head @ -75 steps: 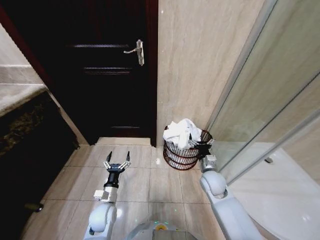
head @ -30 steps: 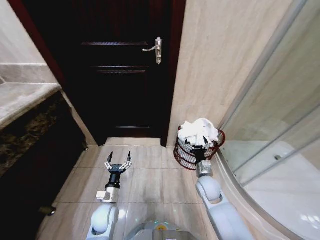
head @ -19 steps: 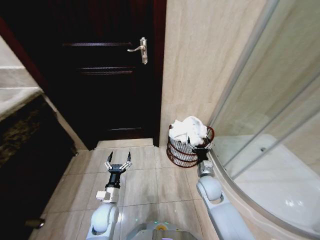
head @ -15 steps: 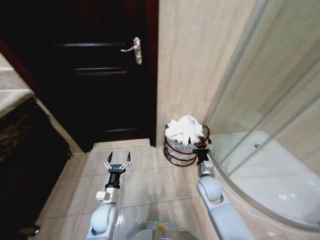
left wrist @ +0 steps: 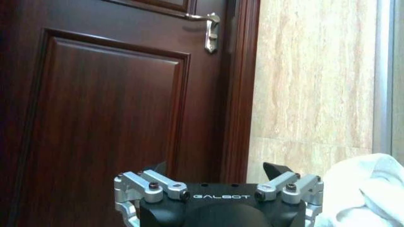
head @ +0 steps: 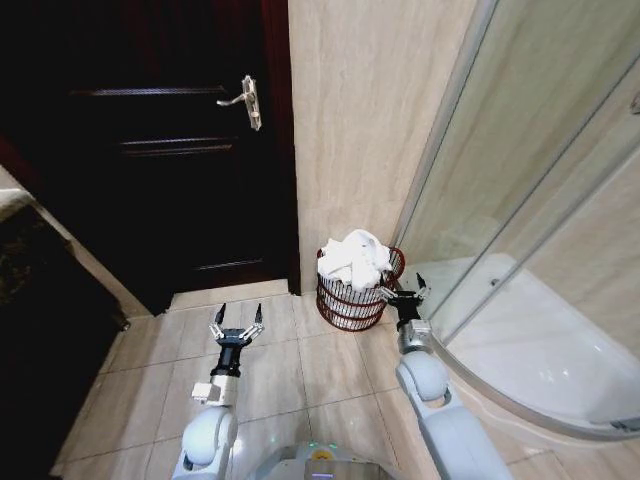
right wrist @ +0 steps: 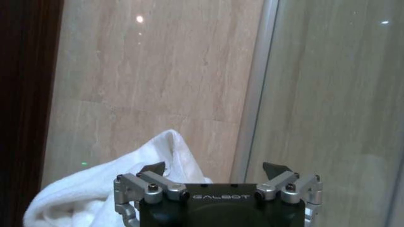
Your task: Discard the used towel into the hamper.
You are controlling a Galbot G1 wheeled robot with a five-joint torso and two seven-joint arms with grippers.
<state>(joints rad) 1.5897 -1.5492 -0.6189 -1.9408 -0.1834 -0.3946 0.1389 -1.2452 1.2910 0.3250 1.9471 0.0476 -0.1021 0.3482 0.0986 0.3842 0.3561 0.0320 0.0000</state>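
Since the frame half a second back, the head camera has swung: door, wall and hamper all sit further left in the picture, while both arms keep their pose. White towel [head: 352, 258] is heaped in the hamper [head: 350, 296], bulging above the rim in soft, crumpled folds with no clear long axis; it also shows in the left wrist view [left wrist: 363, 191] and the right wrist view [right wrist: 120, 189]. Hamper stands upright on the floor, axis vertical, mouth up, against the beige stone wall [head: 370, 110], at about 1 o'clock from the robot base. It is round, of dark reddish-brown wire in horizontal rings, narrowing slightly downward.

Right gripper [head: 403, 290] hangs just beside the hamper's rim at its 4 o'clock side, fingers spread apart and empty. Left gripper [head: 236, 318] is held over the glossy beige floor tiles [head: 300, 370] at 11 o'clock, well apart from the hamper, fingers likewise spread and empty. "GALBOT" is lettered on both gripper bodies in the wrist views.

Dark panelled wooden door [head: 150, 150] with a metal lever handle [head: 245, 100] stands left of the wall; a curved glass shower screen [head: 540, 190] closes the right side.
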